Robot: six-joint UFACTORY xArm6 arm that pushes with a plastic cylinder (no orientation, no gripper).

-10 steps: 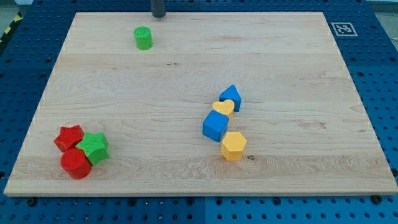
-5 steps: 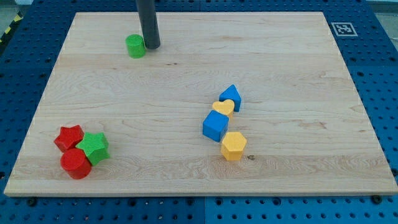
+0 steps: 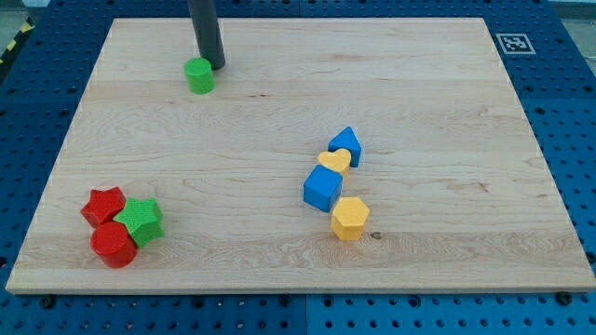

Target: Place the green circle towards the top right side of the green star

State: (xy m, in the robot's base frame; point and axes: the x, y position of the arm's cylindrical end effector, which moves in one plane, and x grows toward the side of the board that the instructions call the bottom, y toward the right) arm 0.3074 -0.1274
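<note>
My tip (image 3: 215, 65) sat on the wooden board (image 3: 279, 270) near the view's top left, just to the upper right of the green circle (image 3: 198, 75) and touching it or very nearly so; the exact contact could not be made out. The rod is a bare stick with nothing that opens or closes, and it held nothing.

The green circle stood upright close to the board's top edge, well apart from every other block. Far down at the view's bottom left lay a tight cluster: the green star (image 3: 142, 221), with the red star (image 3: 103, 206) touching it on its left and the red circle (image 3: 114, 245) pressed against it from below.

Right of the board's middle, four blocks formed a slanted chain: a blue triangle-like block (image 3: 345, 144) at the top, a yellow heart (image 3: 334, 161) just below it, a blue cube (image 3: 322, 189) under that, and a yellow hexagon (image 3: 350, 218) at the bottom. A black-and-white marker (image 3: 511, 43) was fixed at the board's top right corner.
</note>
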